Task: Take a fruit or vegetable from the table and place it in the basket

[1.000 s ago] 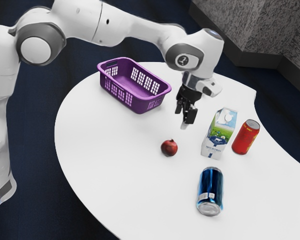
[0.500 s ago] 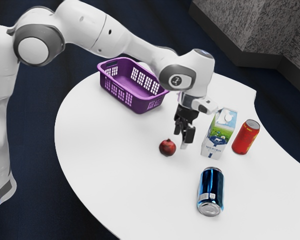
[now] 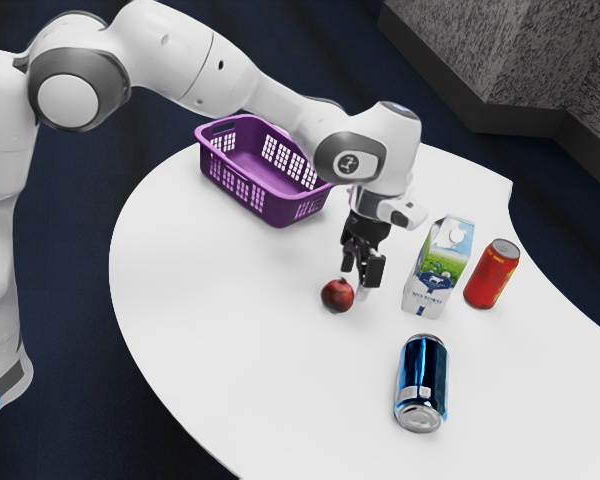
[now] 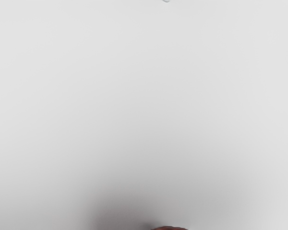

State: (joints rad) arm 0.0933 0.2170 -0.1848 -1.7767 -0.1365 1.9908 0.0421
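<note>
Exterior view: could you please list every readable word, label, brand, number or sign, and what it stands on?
Nothing is legible enough to quote.
Carton: blue lettering, too blurred.
Red can: yellow marks, too small.
Blue can: pale label, too small.
Robot arm: dark round emblem, unreadable.

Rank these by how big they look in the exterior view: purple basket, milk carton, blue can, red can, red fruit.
1. Purple basket
2. Milk carton and blue can: too alike to rank; the can seems nearer the camera
3. Red can
4. Red fruit
</note>
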